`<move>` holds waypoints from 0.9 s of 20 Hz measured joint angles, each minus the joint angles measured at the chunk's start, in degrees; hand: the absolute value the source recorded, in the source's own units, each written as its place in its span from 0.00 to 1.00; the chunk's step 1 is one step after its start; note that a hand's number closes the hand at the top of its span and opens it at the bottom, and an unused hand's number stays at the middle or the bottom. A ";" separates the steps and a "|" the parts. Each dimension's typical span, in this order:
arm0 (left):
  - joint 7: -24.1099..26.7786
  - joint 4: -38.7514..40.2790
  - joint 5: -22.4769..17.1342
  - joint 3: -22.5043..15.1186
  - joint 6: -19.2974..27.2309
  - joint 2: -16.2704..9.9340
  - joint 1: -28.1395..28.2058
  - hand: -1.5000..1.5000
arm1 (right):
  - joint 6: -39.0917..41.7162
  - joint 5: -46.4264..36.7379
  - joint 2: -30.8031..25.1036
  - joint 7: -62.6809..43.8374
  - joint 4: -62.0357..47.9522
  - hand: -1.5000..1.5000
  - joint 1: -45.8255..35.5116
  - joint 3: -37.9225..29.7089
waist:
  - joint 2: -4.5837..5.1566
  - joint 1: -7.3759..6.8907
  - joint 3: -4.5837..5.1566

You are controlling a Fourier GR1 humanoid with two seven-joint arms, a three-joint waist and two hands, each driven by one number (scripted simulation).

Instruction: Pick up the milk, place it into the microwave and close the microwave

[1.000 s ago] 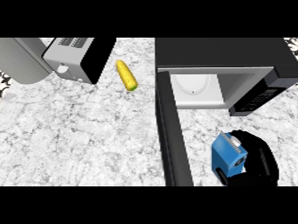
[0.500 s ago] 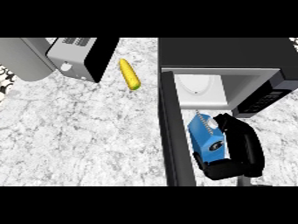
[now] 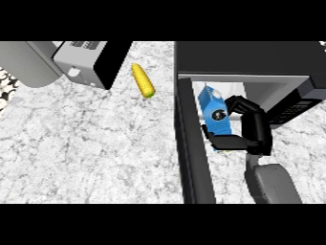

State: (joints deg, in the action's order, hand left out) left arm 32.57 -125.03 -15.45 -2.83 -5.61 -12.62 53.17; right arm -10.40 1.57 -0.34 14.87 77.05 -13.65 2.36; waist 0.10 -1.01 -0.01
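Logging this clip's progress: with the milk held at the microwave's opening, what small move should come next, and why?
Probably carry it further in and set it down. The right hand is curled round the milk, whose top is just at the microwave opening, and the door stands open.

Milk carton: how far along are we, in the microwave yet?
Pickup looks done: the right hand is curled round the blue milk carton and holds it at the mouth of the open microwave. In hand: moving it inside; it is not set down yet. Left: release, then swing the microwave door shut.
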 measured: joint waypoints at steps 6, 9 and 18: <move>-0.22 1.01 -1.83 2.88 -2.53 -0.50 -0.70 0.00 | 0.65 1.12 -1.38 5.79 -15.44 1.00 -8.36 -5.25 | 0.09 -0.29 -0.02; -0.68 1.82 -1.60 3.53 -3.13 -0.15 -1.69 0.00 | 2.25 1.58 -2.74 9.33 -23.32 1.00 -12.96 -7.55 | 0.11 -0.32 -0.02; -2.25 2.66 -3.34 5.95 -5.17 -0.06 -3.35 0.00 | -0.20 -1.21 -4.49 24.70 -44.87 1.00 -25.20 -11.82 | 0.47 -1.19 -0.08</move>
State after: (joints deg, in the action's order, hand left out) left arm 30.32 -122.37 -18.78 3.12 -10.78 -12.68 49.82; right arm -10.60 0.36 -4.83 39.56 32.18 -38.85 -9.46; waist 0.56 -2.20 -0.09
